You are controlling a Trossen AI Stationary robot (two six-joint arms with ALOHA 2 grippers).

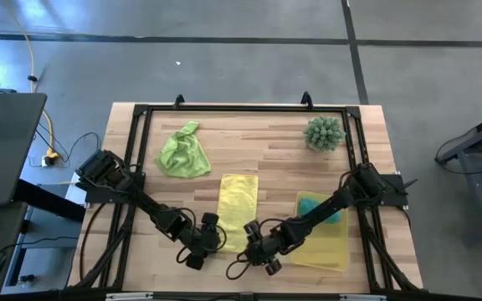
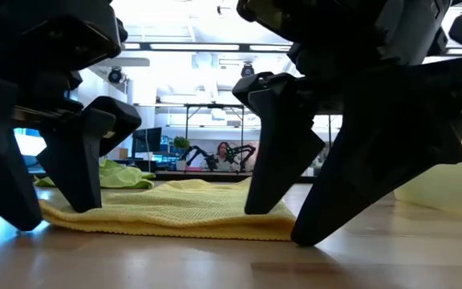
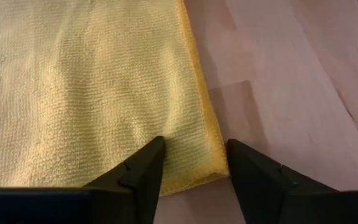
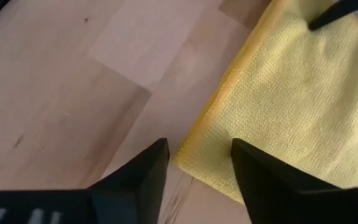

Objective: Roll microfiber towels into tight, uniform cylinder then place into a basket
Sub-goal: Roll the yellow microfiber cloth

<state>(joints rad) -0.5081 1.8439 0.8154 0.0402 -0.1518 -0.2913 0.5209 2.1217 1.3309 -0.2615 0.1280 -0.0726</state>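
Honestly, that yellow towel (image 1: 238,201) looked floppy and light, lying flat mid-table at the near edge. Both the left gripper (image 3: 192,171) and right gripper (image 4: 199,163) stood spread astride its near corners, gripping nothing. I'd pinch right at the hem, since fabric that soft would bunch anywhere else.

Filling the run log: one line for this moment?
left gripper: open, astride near corner of flat yellow microfiber towel | right gripper: open, at other near corner | rolling not started | teal towel in translucent yellow basket
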